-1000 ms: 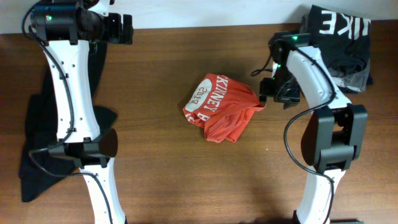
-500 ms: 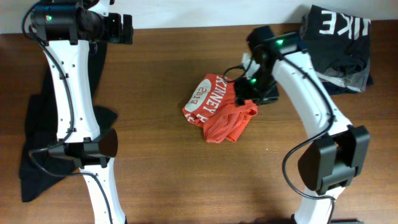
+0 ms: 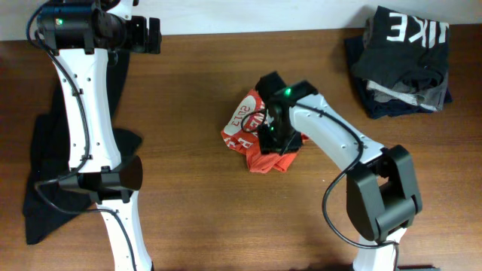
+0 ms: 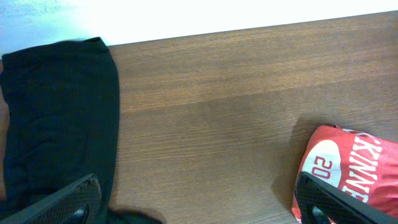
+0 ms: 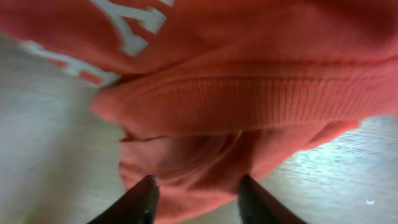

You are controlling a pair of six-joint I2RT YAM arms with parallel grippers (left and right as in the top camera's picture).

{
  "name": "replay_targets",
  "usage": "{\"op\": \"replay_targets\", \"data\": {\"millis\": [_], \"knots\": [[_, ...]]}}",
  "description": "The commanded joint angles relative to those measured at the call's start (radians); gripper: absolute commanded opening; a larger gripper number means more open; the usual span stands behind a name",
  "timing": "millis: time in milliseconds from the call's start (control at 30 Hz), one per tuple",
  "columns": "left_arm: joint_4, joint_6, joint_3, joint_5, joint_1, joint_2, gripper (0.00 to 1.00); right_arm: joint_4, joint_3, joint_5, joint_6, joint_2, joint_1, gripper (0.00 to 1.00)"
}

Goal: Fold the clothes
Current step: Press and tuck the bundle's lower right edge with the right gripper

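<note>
The red-orange T-shirt lies crumpled in the middle of the table, white lettering up. It also shows at the lower right of the left wrist view and fills the right wrist view. My right gripper is down over the shirt's right half. Its fingers are apart, with the red fabric below them. My left gripper is at the far left of the table, open and empty, well away from the shirt.
A long black garment lies along the left edge, also seen in the left wrist view. A dark and grey folded stack with white block letters sits at the far right corner. Bare wood surrounds the shirt.
My right arm has swung left from the shirt's right edge to sit over the shirt. The shirt's right side is now bunched inward. The left arm has not moved.
</note>
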Motion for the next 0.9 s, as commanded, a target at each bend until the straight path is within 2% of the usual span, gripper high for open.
{"op": "replay_targets", "data": {"millis": [0,67,167,200,367,733,833,867], "knots": [[-0.001,0.019,0.01,-0.01,0.006,0.007,0.99,0.028,-0.059,0.035,0.067,-0.002,0.003,0.39],[-0.003,0.019,0.01,-0.011,0.006,0.007,0.99,0.031,-0.07,0.037,0.067,-0.002,0.001,0.29],[-0.003,0.019,0.01,-0.011,0.006,0.007,0.99,0.021,-0.069,0.039,0.066,-0.005,-0.011,0.06],[-0.003,0.019,0.01,-0.011,0.006,0.007,0.99,0.012,-0.068,0.039,0.066,-0.006,-0.02,0.04],[-0.008,0.019,0.01,-0.011,0.006,0.007,0.99,-0.056,-0.068,0.04,0.062,-0.01,-0.088,0.04],[-0.019,0.02,0.01,-0.011,0.006,0.007,0.99,-0.086,-0.087,0.077,0.036,-0.01,-0.162,0.04],[-0.022,0.02,0.01,-0.011,0.006,0.007,0.99,-0.12,-0.113,0.077,0.036,-0.01,-0.175,0.19],[-0.022,0.02,0.01,-0.011,0.006,0.007,0.99,-0.127,-0.123,0.077,0.036,-0.01,-0.18,0.21]]}}
